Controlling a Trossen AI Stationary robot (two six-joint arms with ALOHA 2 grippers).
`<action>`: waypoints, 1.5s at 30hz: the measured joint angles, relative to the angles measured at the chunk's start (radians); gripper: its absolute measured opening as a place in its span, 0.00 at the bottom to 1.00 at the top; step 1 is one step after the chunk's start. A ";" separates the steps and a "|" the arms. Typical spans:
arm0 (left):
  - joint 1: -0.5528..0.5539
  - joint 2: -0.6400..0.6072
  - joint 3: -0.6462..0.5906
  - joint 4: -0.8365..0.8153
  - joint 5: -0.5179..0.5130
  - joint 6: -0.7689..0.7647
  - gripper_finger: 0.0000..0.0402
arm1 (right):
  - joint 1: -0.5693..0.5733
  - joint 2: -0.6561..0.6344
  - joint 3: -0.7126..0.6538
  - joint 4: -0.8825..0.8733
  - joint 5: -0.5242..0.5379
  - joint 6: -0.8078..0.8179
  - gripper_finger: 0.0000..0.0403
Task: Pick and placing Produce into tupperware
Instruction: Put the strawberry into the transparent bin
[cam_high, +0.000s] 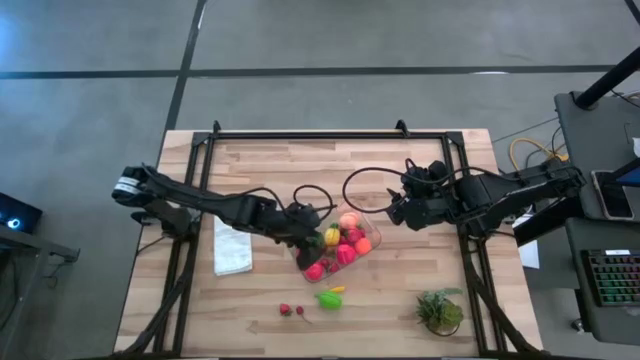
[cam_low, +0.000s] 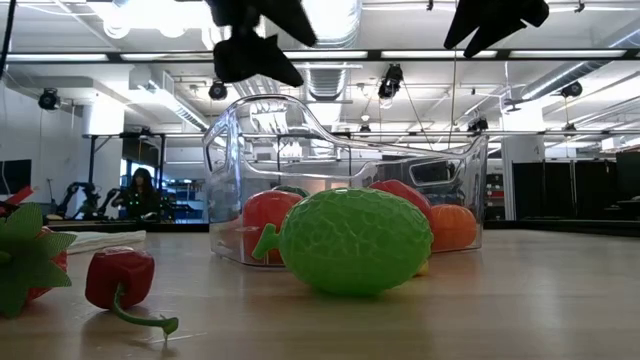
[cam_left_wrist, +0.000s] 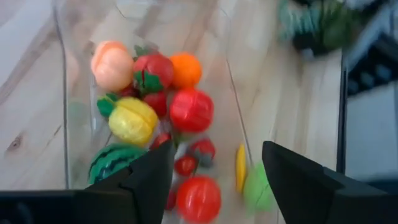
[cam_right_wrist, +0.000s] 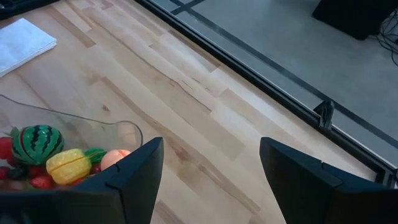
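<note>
Low view — perhaps person (cam_low: 141, 192) behind.

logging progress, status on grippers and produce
Left gripper over tupperware, jaws open, empty. Right gripper beside it, jaws open, empty. Lime green fruit and red berries outside on table. Nothing blocking.

Overhead, table-level, wrist views share tupperware (cam_high: 338, 243)
</note>
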 joint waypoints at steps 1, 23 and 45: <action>-0.006 -0.004 0.004 -0.026 0.015 0.032 0.57 | 0.000 0.000 0.000 0.000 0.000 0.000 0.64; -0.384 0.029 -0.017 -0.220 0.130 -0.136 0.45 | 0.000 0.000 -0.003 0.001 -0.001 0.008 0.64; -0.398 0.187 -0.031 -0.121 0.155 -0.269 0.50 | 0.000 0.000 -0.008 0.001 -0.005 0.035 0.64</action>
